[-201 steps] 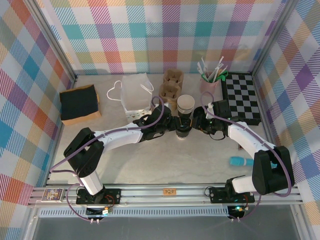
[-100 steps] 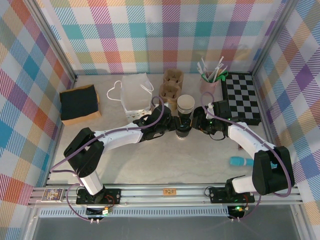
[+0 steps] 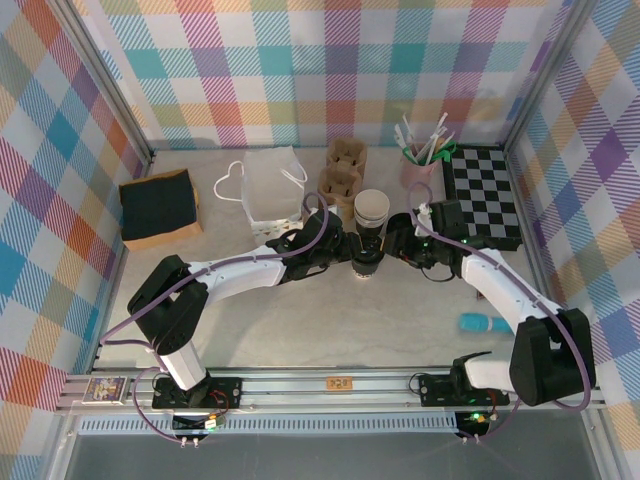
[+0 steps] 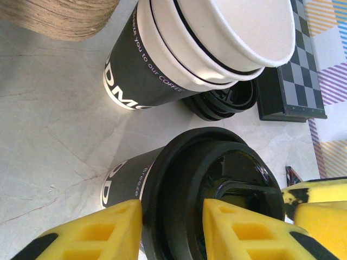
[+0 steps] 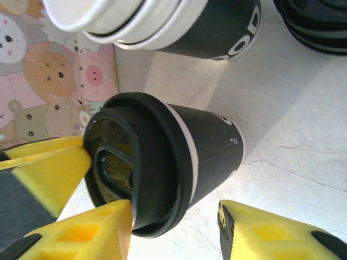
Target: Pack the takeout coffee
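The takeout coffee (image 3: 365,262), a dark paper cup with a white band under a black lid, stands mid-table in front of the cup stack. My left gripper (image 3: 347,256) reaches it from the left. In the left wrist view that gripper (image 4: 171,233) is part open, its two yellow fingers in front of the lid. My right gripper (image 3: 395,250) comes from the right. It (image 5: 173,233) stands part open beside the cup (image 5: 179,157): one finger (image 5: 81,233) is by the lid, the other is clear of the wall.
A stack of lidless cups (image 3: 371,208) stands just behind the coffee, with loose black lids (image 4: 222,103) beside it. Further back are a white bag (image 3: 272,185), brown cup carriers (image 3: 343,170), a straw holder (image 3: 420,165) and a checkerboard (image 3: 482,195). A teal object (image 3: 483,323) lies near right.
My right gripper's jaws have widened off the cup and its arm has shifted slightly right. The left gripper and the cup have stayed put.
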### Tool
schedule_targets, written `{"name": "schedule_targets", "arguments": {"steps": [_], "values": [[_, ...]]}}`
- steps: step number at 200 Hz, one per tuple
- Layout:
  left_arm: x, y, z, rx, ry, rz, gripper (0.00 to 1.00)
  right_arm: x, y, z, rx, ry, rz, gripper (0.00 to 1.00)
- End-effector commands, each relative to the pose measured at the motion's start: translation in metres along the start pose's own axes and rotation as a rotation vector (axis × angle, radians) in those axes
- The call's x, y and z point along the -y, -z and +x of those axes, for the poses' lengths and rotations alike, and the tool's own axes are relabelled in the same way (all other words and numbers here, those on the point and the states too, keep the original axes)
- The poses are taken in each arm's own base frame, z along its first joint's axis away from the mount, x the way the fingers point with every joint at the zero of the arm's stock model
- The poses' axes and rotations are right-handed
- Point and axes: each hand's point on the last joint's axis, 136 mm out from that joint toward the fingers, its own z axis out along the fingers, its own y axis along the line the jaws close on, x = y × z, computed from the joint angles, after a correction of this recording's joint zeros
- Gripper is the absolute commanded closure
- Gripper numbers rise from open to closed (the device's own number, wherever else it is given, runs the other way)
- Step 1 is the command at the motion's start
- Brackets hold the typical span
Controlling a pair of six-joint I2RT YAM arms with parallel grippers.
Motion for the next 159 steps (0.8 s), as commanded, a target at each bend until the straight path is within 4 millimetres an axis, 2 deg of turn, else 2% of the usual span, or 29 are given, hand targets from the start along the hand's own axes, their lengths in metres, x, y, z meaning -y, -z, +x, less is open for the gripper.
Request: {"name": "schedule_targets", "arguments": {"steps": [1, 63, 159], "values": [[-0.005, 0.004, 0.005, -0.031, -0.015, -0.028, 0.65, -0.018, 0.008, -0.008, 0.011, 0.025, -0.047, 0.53], [-0.006, 0.004, 0.005, -0.031, -0.014, -0.031, 0.66, -0.012, -0.006, -0.006, -0.031, 0.004, -0.046, 0.54], [-0.010, 0.002, 0.008, -0.035, -0.013, -0.041, 0.66, 0.002, -0.020, 0.003, -0.060, -0.023, -0.032, 0.63]]}}
